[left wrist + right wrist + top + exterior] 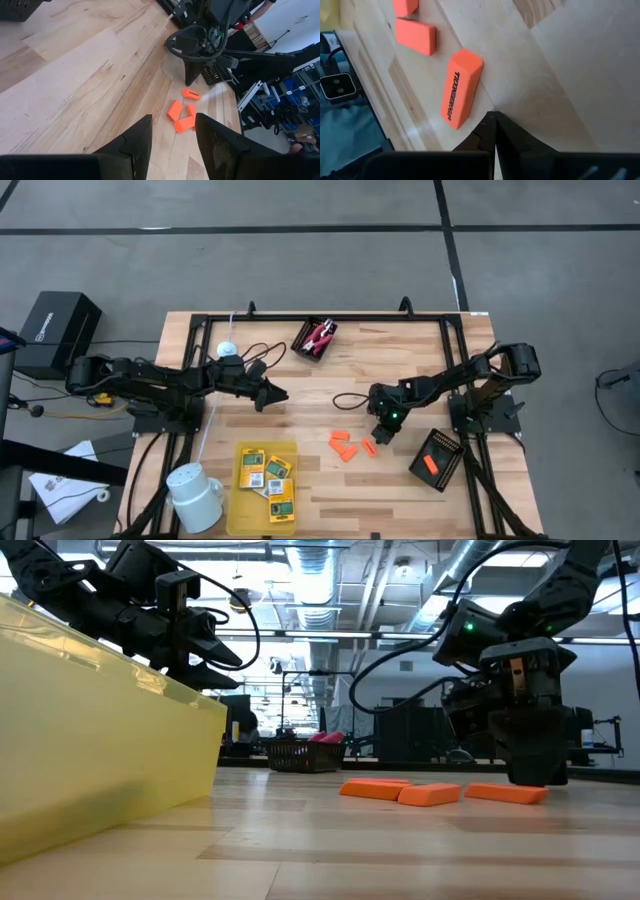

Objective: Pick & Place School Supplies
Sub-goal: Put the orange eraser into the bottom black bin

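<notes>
Four orange pieces (348, 445) lie flat on the wooden table (300, 410), right of centre. My right gripper (383, 434) is shut, and its tips (492, 119) stand low just beside the nearest orange piece (460, 87); a thin gap shows between them. My left gripper (272, 394) hangs open above the table left of centre, with nothing between its fingers (140, 137). Several yellow-and-green packets (268, 475) lie in a yellow tray (240, 505). A red-handled scissor tool (320, 335) lies in a black basket (306, 350) at the far edge.
A black tray (445, 442) at the right holds one more orange piece (431, 463). A white mug (195, 495) stands left of the yellow tray. A small white disc (227, 349) and black cables (262, 352) lie at the far left. Bare wood lies between the two grippers.
</notes>
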Controlling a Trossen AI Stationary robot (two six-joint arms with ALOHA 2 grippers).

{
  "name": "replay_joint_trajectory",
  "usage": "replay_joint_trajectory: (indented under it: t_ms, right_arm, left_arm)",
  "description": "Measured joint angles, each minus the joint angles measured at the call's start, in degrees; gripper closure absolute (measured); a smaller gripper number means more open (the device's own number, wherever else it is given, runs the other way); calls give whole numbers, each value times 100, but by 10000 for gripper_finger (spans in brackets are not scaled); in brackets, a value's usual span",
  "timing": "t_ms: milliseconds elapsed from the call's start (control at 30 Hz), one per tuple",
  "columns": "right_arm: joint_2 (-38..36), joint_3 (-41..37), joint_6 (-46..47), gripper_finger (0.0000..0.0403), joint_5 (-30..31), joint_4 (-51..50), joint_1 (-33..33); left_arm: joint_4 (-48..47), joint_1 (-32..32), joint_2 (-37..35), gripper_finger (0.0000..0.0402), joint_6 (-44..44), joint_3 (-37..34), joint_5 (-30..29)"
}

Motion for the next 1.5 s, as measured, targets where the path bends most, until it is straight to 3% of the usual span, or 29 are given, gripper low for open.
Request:
replay_joint_trajectory:
  t_ms: [133, 367, 733, 1033, 1500]
  right_arm:
    - [-55, -40, 54, 403, -77, 143, -93]
    - [-386, -70, 267, 403, 325, 432, -106]
    - [-395, -51, 435, 403, 5, 1237, 55]
    - [-402, -48, 393, 403, -124, 1256, 110]
    - [179, -11, 427, 403, -317, 1542, 263]
  left_arm:
    - [2, 0, 0, 257, -12, 0, 2]
    - [2, 0, 0, 257, -17, 0, 2]
    - [4, 0, 0, 257, -15, 0, 2]
    - [4, 0, 0, 257, -15, 0, 2]
    - [-37, 0, 2, 257, -17, -2, 1]
